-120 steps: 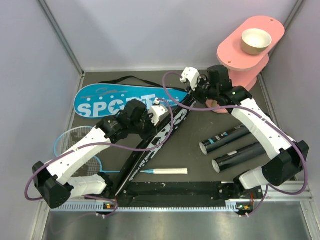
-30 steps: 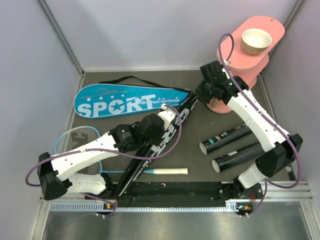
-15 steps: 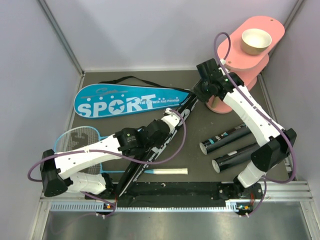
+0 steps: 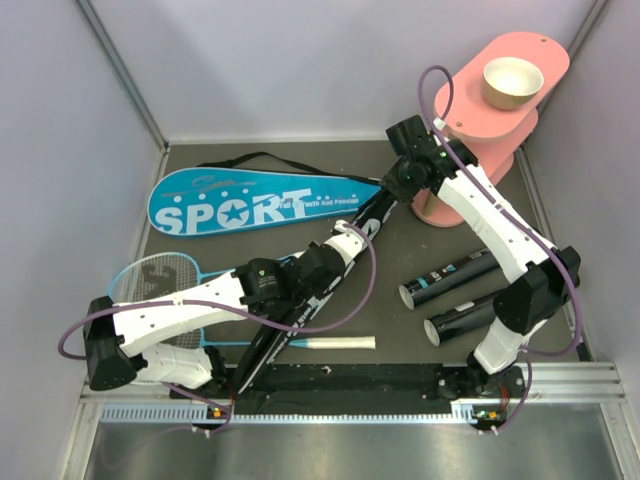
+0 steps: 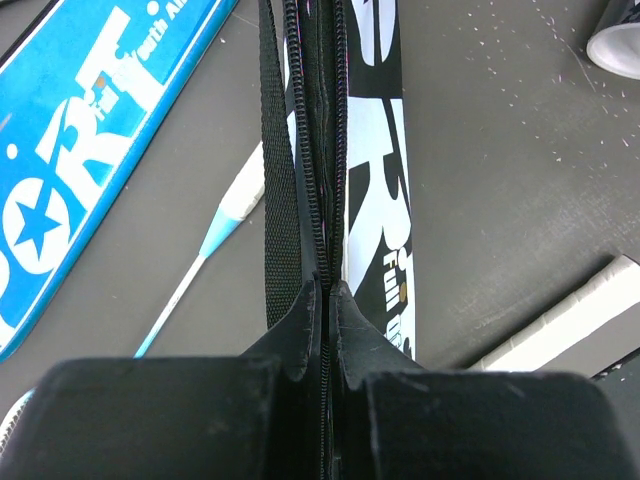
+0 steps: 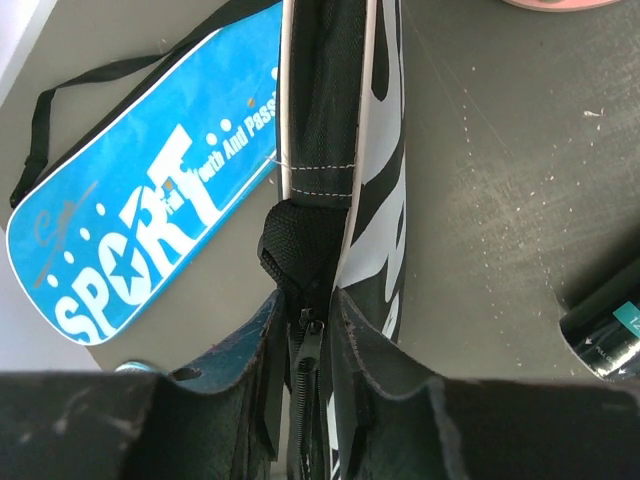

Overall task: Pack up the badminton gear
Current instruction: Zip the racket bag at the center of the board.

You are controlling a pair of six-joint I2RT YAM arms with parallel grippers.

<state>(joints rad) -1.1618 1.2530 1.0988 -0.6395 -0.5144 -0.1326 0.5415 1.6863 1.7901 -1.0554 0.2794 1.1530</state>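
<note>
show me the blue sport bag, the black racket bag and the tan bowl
blue sport bag [image 4: 235, 212]: top view, on the white SPORT lettering.
black racket bag [image 5: 372, 150]: left wrist view, on its white-lettered side panel.
tan bowl [image 4: 512, 80]: top view, on its pale inside.

- A racket bag [image 4: 255, 205] lies back left; the slanting racket bag [image 4: 368, 218] crosses the middle (far ends close together).
- Two tubes [image 4: 450, 278] lie side by side to its right.
- A bowl [image 4: 512, 82] sits atop the stand [image 4: 480, 100], back right.
</note>
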